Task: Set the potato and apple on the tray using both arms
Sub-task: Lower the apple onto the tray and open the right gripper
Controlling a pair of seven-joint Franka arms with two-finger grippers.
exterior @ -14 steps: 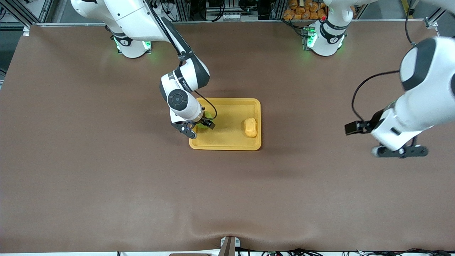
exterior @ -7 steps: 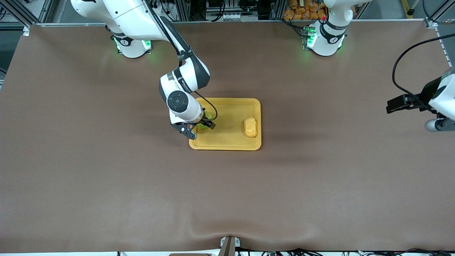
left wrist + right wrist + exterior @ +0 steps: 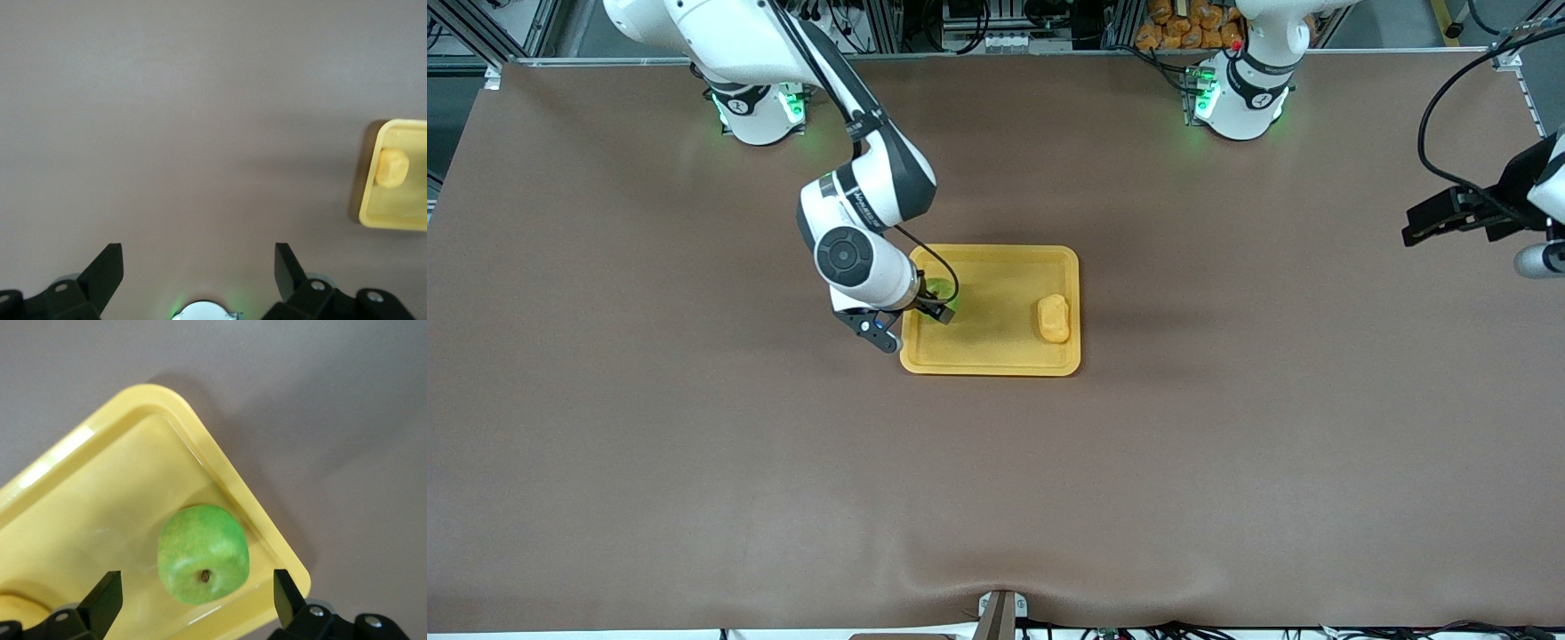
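The yellow-orange tray (image 3: 996,267) lies mid-table. The green apple (image 3: 940,291) rests in it at the end toward the right arm, free of any grip. The tan potato (image 3: 1054,318) lies at the tray's other end. My right gripper (image 3: 911,327) hangs open just above the apple and the tray's rim. In the right wrist view the apple (image 3: 203,553) sits stem-dimple up between the spread fingers of the right gripper (image 3: 195,587), inside the tray's corner (image 3: 220,473). My left gripper (image 3: 1543,260) is open over the table's edge at the left arm's end, holding nothing. The left wrist view shows that gripper (image 3: 198,267) over bare table, with tray (image 3: 393,220) and potato (image 3: 391,167) far off.
A brown mat (image 3: 996,489) covers the table. The arm bases (image 3: 1240,98) stand along the table's edge farthest from the front camera. Bagged orange goods (image 3: 1192,22) sit off the table by the left arm's base.
The left arm has swung away from the tray to the table's edge at its own end. The right gripper has lifted and shifted slightly toward the right arm's end, leaving the apple on the tray.
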